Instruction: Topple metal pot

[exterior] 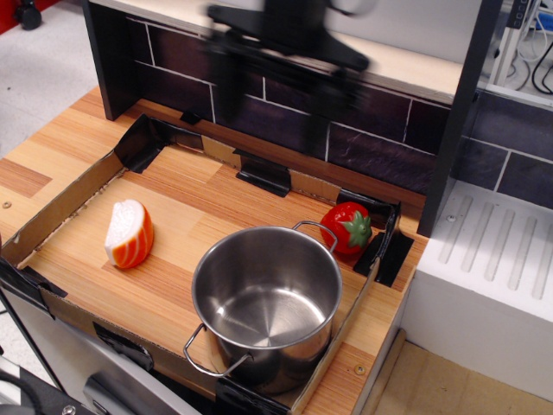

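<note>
The metal pot (268,304) is large, shiny and cylindrical, with two thin wire loop handles. It stands upright and empty at the front right of the cardboard-edged wooden tray (60,212). My black gripper (274,121) is blurred by motion. It hangs high over the back wall of the tray, well above and behind the pot, touching nothing. Its two fingers (226,95) stand wide apart, open and empty.
A red toy strawberry (347,229) lies just behind the pot in the tray's right corner. An orange-and-white wedge toy (130,233) lies at the left. A dark tiled backsplash (380,138), a dark upright post (458,112) and a white sink unit (497,259) stand behind and right.
</note>
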### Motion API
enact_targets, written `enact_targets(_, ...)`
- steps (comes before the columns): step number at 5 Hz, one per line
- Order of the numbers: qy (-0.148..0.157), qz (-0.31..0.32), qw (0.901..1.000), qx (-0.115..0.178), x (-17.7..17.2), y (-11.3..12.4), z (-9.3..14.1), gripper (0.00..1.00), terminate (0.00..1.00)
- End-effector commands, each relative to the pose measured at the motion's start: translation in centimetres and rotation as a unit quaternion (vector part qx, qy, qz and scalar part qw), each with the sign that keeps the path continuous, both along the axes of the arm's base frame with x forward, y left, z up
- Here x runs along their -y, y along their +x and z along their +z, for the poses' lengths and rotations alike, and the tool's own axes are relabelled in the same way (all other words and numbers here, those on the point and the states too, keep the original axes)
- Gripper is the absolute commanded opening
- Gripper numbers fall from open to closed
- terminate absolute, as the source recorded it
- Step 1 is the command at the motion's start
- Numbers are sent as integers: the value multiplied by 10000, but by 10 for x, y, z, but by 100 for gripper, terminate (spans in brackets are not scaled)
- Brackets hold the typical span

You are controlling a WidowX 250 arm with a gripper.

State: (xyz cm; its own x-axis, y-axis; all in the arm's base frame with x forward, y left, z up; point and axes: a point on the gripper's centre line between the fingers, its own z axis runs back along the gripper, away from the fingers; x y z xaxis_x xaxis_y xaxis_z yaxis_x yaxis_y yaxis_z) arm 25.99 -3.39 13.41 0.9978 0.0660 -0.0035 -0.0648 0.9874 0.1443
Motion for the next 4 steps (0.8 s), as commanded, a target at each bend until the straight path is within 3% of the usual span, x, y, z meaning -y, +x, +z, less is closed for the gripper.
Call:
enact_targets(1,1012,-414,9906,827,39,8,-23,100,0)
enact_targets(2,1627,-447,9789,1154,46,14,-45,100,0)
enact_targets(4,1947,-509,9734,1096,57,6,-73,100,0)
